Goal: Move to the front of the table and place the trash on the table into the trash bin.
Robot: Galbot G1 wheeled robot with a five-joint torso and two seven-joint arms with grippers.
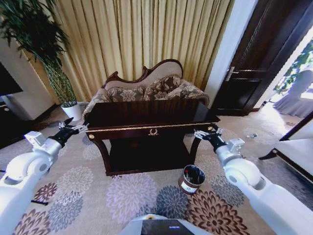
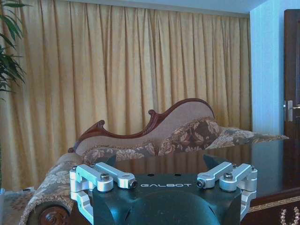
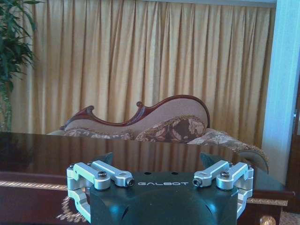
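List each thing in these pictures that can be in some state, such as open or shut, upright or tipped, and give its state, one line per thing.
left gripper: open, holding nothing, by the table's left front corner.
right gripper: open, holding nothing, by the table's right front corner.
trash bin: upright on the carpet, open at the top.
table: standing upright.
door: shut.
curtains: drawn closed.

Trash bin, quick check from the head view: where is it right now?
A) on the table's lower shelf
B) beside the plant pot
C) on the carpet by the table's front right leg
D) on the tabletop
C: the trash bin stands on the flowered carpet, near the table and its front right leg.
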